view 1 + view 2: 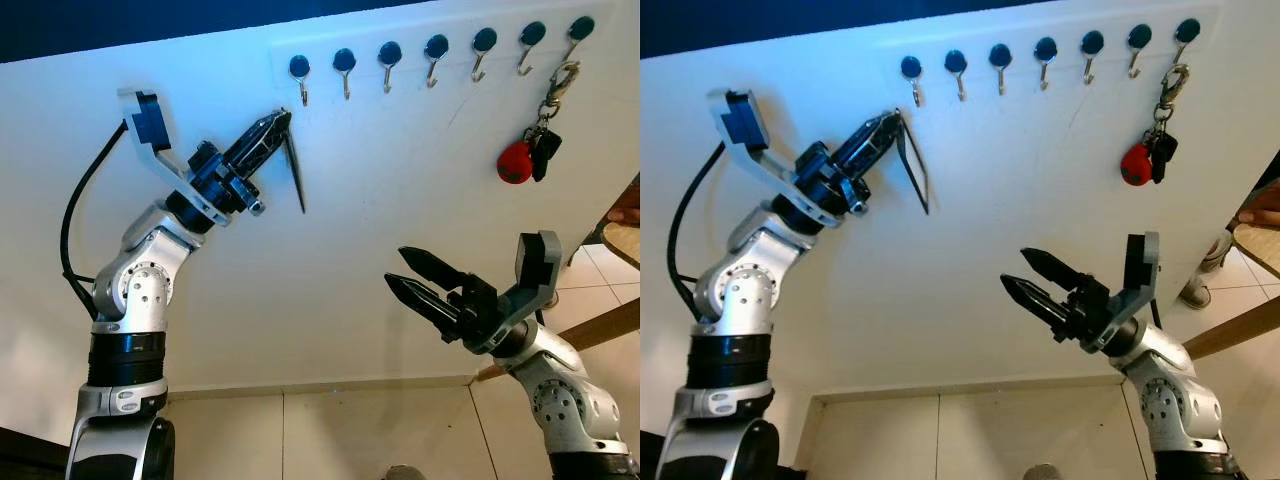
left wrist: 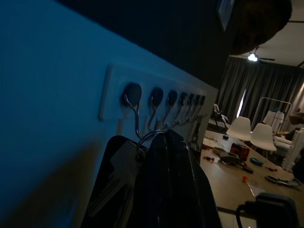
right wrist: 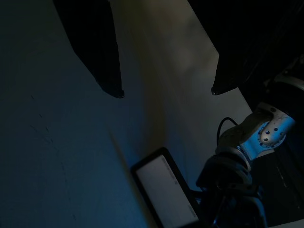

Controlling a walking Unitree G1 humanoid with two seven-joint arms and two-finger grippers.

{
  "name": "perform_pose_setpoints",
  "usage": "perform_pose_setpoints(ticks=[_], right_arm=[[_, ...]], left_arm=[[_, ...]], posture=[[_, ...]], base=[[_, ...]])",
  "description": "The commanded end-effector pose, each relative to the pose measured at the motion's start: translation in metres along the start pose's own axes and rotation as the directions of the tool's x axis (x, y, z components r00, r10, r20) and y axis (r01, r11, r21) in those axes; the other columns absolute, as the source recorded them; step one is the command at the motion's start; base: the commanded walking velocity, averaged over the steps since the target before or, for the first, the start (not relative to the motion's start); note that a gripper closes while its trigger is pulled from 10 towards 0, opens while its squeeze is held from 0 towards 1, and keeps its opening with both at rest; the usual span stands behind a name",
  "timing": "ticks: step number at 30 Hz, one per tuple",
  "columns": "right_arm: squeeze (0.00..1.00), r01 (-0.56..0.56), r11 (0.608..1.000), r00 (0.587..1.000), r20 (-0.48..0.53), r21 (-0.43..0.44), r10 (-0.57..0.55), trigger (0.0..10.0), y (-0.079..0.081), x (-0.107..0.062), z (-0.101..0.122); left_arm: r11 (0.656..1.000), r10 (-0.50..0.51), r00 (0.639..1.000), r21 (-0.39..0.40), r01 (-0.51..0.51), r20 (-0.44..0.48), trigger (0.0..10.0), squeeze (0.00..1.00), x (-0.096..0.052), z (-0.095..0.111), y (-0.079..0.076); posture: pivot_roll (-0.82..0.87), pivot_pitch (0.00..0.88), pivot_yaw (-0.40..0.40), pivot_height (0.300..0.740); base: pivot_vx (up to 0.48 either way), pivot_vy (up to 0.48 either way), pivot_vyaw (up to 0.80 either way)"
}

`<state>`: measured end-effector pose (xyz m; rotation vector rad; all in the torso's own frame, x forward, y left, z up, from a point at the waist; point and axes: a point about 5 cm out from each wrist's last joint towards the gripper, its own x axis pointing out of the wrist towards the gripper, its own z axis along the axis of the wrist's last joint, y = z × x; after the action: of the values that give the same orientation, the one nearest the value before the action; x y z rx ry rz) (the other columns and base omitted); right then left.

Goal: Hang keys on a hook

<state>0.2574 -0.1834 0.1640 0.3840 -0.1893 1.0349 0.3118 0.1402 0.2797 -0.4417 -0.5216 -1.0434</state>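
Near the upper middle of the head view, a dark key tag with its ring (image 1: 295, 172) hangs from the left gripper (image 1: 278, 124), whose fingers are pinched closed on the ring just below the leftmost hook (image 1: 300, 74) of the hook rail (image 1: 440, 48). Seen from the left wrist, the ring (image 2: 148, 138) sits right at that hook's curl; whether it is over the hook is unclear. At the upper right, another key bunch with a red fob (image 1: 528, 150) hangs from the last hook. Lower right, the right gripper (image 1: 413, 276) hovers off the white wall (image 1: 380, 200), fingers apart and empty.
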Motion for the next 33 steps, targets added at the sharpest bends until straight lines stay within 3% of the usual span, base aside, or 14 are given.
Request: perform_pose_setpoints(ticks=[1,14,19,23,24,25,28,33], right_arm=[[0.00,-0.013,1.000,1.000,0.009,-0.001,0.013,10.0,0.003,0.003,0.003],[0.00,0.001,1.000,1.000,0.006,-0.001,-0.001,10.0,0.002,0.006,0.004],[0.00,0.015,1.000,1.000,-0.010,0.000,-0.015,10.0,0.002,0.006,0.000],[0.00,0.017,1.000,1.000,-0.019,0.003,-0.017,10.0,0.002,0.005,-0.002],[0.00,0.017,1.000,1.000,-0.019,0.003,-0.017,10.0,0.002,0.005,-0.002],[0.00,0.017,1.000,1.000,-0.026,0.004,-0.017,10.0,0.003,0.004,-0.001],[0.00,0.017,1.000,1.000,-0.026,0.004,-0.017,10.0,0.003,0.004,-0.001],[0.00,0.014,1.000,1.000,-0.028,0.006,-0.014,10.0,0.002,0.005,-0.001]], left_arm=[[0.998,0.015,1.000,0.054,-0.015,-0.006,10.0,0.00,-0.003,0.007,0.003],[0.994,0.021,1.000,0.104,-0.019,-0.020,10.0,0.00,0.002,0.006,0.003],[0.993,0.015,1.000,0.119,-0.012,-0.021,10.0,0.00,-0.003,0.012,0.005],[0.985,-0.174,0.985,0.001,0.174,0.004,10.0,0.00,-0.021,0.022,-0.011],[0.985,-0.174,0.985,0.001,0.174,0.004,10.0,0.00,-0.021,0.022,-0.011],[0.958,-0.280,0.959,-0.046,0.282,0.045,10.0,0.00,-0.031,0.034,-0.022],[0.956,-0.288,0.956,-0.049,0.291,0.050,10.0,0.00,-0.032,0.035,-0.023],[0.910,-0.405,0.912,-0.068,0.409,0.056,10.0,0.00,-0.037,0.039,-0.038]], posture=[[-0.19,0.103,0.129,0.740],[-0.20,0.105,0.129,0.740],[-0.20,0.110,0.134,0.740],[-0.20,0.110,0.134,0.740],[-0.20,0.110,0.134,0.740],[-0.20,0.116,0.133,0.740],[-0.20,0.116,0.133,0.740],[-0.19,0.117,0.127,0.740]], base=[[0.000,0.000,0.00],[0.000,0.000,0.00],[0.000,0.000,0.00],[0.000,0.000,0.00],[0.000,0.000,0.00],[0.000,0.000,0.00],[0.000,0.000,0.00],[0.000,0.000,0.00]])
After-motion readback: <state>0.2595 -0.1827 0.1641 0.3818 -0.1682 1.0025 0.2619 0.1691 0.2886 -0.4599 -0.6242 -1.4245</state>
